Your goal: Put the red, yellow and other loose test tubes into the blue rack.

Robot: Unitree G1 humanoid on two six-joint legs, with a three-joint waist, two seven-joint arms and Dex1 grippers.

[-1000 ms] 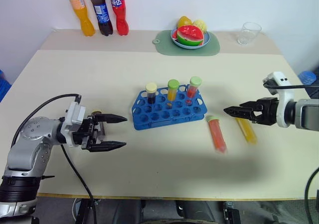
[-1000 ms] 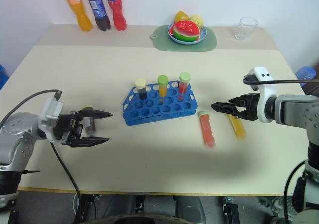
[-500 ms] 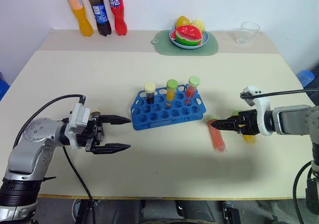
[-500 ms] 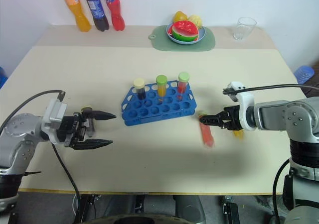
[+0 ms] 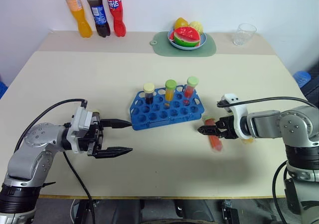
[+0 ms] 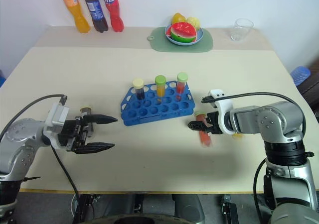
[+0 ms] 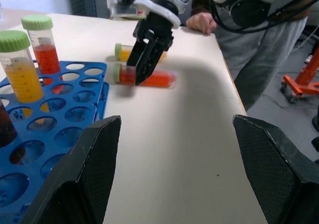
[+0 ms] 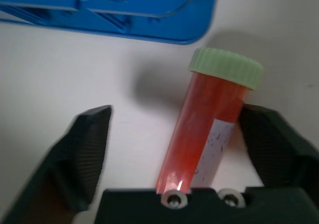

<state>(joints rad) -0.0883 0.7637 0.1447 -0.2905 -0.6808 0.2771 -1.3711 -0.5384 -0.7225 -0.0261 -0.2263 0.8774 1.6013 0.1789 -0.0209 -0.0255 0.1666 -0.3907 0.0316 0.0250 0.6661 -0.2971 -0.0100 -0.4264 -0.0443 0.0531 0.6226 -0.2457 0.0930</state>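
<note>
Lowered since a second ago, the right gripper (image 8: 172,159) straddles the red test tube (image 8: 207,129) lying beside the blue rack (image 5: 167,109), fingers narrowing, not gripping; left gripper (image 5: 119,137) hovers wide.

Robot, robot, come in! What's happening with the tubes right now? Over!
Right tool open astride red tube lying on table. Left tool open, empty. Yellow tube loose. Blue rack holds three. Nothing blocking.

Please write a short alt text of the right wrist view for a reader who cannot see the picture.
A red test tube with a pale green cap lies on the beige table between the two black fingers of the right gripper, which stand apart on either side of it. An edge of the blue rack lies just beyond the cap.
</note>
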